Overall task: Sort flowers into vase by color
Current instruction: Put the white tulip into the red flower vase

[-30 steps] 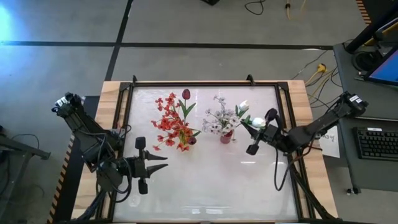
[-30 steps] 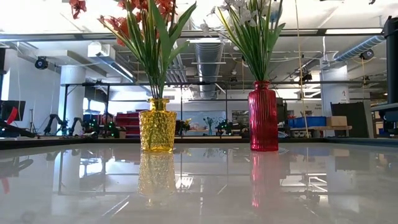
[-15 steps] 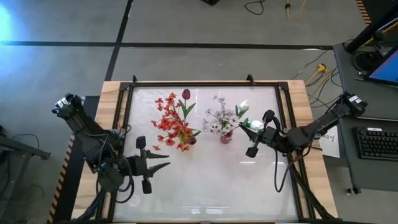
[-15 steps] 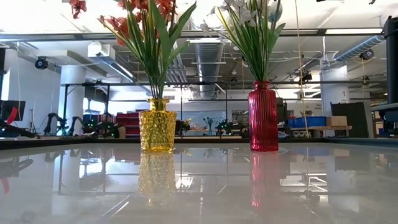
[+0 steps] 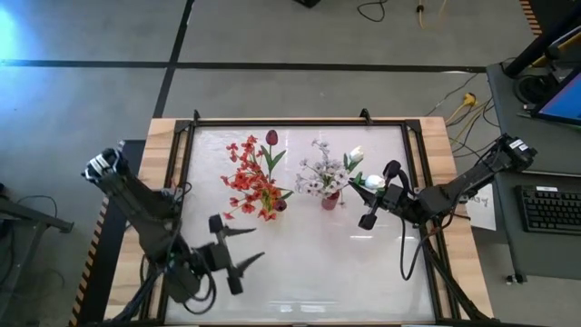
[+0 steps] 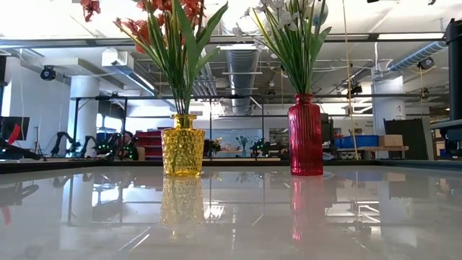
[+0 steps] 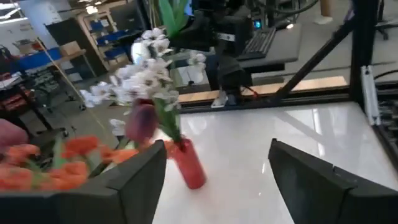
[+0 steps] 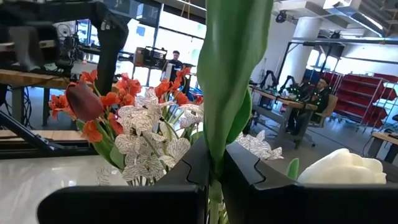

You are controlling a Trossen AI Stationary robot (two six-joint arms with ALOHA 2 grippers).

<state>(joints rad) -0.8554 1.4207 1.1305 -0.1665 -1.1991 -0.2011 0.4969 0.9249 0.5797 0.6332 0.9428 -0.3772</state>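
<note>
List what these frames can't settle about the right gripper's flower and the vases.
- Right gripper: shut on a white tulip; its stem end is hidden by the fingers in the wrist view.
- Blossoms: cropped by the low view's top edge.
- Red vase: mouth hidden under white flowers, high view.

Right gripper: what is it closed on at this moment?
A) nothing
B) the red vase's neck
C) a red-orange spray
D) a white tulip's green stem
D: in the right wrist view the right gripper is shut on a green stem, with the white tulip bud beside it, near the red vase.
</note>
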